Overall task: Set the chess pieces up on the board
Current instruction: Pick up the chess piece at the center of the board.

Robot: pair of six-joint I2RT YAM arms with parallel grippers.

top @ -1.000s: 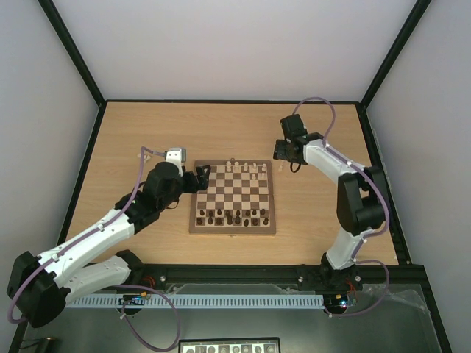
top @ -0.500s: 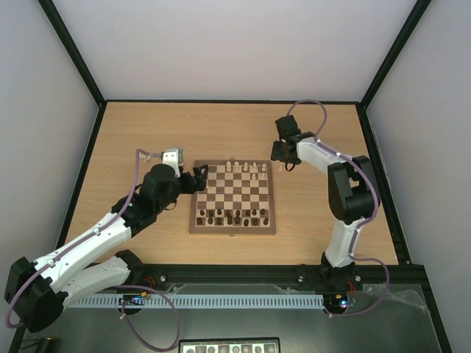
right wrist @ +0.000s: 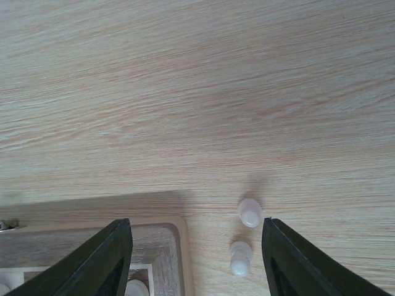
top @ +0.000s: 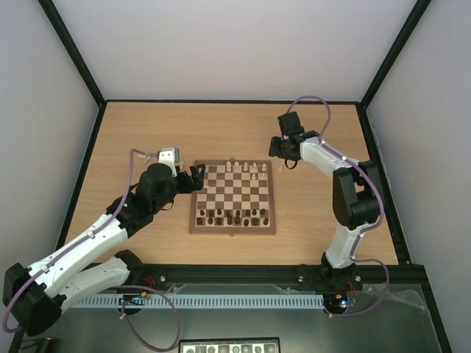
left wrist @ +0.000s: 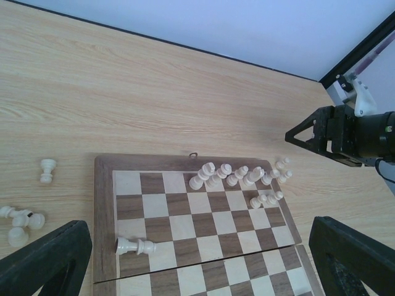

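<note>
The board (top: pixel 193 220) lies mid-table. Cream chess pieces (top: pixel 243 168) stand along its far row, and one (left wrist: pixel 136 246) lies toppled on a left-edge square. My left gripper (top: pixel 197 179) hovers at the board's left edge, open and holding nothing; in the left wrist view its fingers (left wrist: pixel 46 262) frame the board (left wrist: pixel 103 216). My right gripper (top: pixel 280 154) hangs off the board's far right corner, open (right wrist: pixel 196 222) over bare table. Two cream pawns (right wrist: pixel 250 212) (right wrist: pixel 240 257) stand upright on the table just inside its right finger (right wrist: pixel 293 262), untouched.
Dark chessmen (top: pixel 235 216) line the board's near row. Several loose cream pieces (left wrist: pixel 21 219) lie on the table left of the board, with one more (left wrist: pixel 47 169) standing apart. The board's corner (right wrist: pixel 166 246) sits by the right gripper's left finger. Black frame rails edge the table.
The right gripper has shifted slightly toward the far edge and its jaws have narrowed somewhat. The left arm has drawn back a little to the left, still open.
</note>
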